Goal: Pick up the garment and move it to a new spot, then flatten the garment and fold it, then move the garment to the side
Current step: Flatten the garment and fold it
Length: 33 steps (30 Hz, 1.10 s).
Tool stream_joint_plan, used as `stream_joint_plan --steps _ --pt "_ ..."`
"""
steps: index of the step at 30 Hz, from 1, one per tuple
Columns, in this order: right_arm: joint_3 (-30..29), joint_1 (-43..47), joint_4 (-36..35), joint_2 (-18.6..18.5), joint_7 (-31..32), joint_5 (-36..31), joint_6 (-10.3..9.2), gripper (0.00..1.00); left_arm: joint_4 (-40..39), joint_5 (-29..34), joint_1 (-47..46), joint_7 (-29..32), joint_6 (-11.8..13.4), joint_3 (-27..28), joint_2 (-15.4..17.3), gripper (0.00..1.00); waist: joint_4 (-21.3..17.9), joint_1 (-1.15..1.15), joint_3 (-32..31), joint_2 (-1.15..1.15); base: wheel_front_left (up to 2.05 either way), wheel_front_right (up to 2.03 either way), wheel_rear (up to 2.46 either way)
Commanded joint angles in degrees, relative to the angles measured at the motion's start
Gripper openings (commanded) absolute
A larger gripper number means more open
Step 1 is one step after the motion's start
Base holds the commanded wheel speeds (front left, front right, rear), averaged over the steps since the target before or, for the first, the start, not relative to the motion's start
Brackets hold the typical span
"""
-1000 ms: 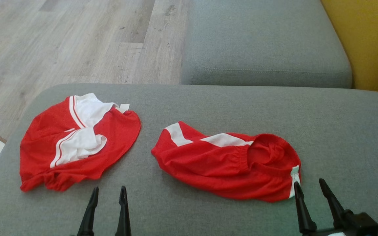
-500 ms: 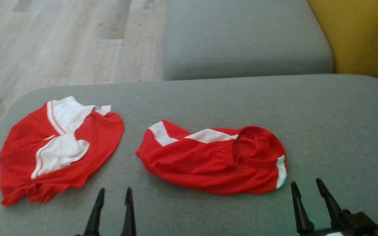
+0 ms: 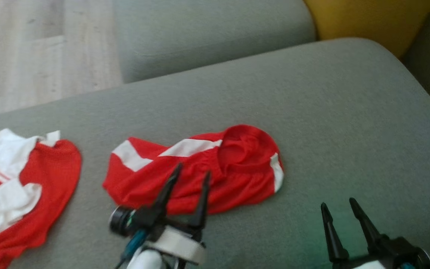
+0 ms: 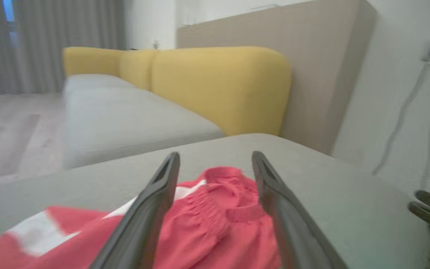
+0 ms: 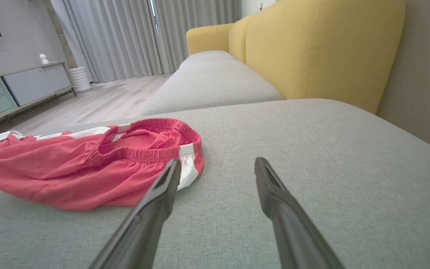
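Well left of both claws: second red-and-white garment [image 3: 24,186], lay loose. Left claw [image 3: 193,169]: fingers apart, empty, poised above crumpled red shorts [image 3: 237,164]. Right claw [image 3: 338,202]: fingers apart, empty, shorts near its left. Judged barely begun: pickup, flattening, folding, moving aside all outstanding.

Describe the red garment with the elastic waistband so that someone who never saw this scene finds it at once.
On the wide grey cushion before the yellow backrest lie two red-and-white garments. The shorts lie in the middle, where the open left hand hovers. Unlike the jersey at the far left, with large white patches, they show a gathered elastic waistband.
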Motion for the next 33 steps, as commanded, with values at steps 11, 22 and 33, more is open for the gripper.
stream_joint_plan --steps 11,22,33 --pt "2.50 -7.22 -3.01 -0.42 -0.32 0.04 -0.04 1.00 9.66 -6.83 -26.85 18.48 -2.58 -14.26 -0.37 1.00 -5.69 -0.01 10.68 0.00 0.00 0.00 0.00" --pt "4.71 -9.96 -2.40 -0.42 -0.32 1.42 -0.04 1.00 17.17 -14.93 -39.58 30.61 -1.80 -26.52 -0.37 1.00 -8.96 -0.01 14.92 0.00 0.00 0.00 0.00" --pt "5.57 -9.78 -1.66 -0.42 -0.32 2.16 -0.04 1.00 25.48 -20.90 -40.82 32.00 -0.62 -29.07 -0.37 1.00 -11.72 -0.01 14.51 0.00 0.00 0.00 0.00"
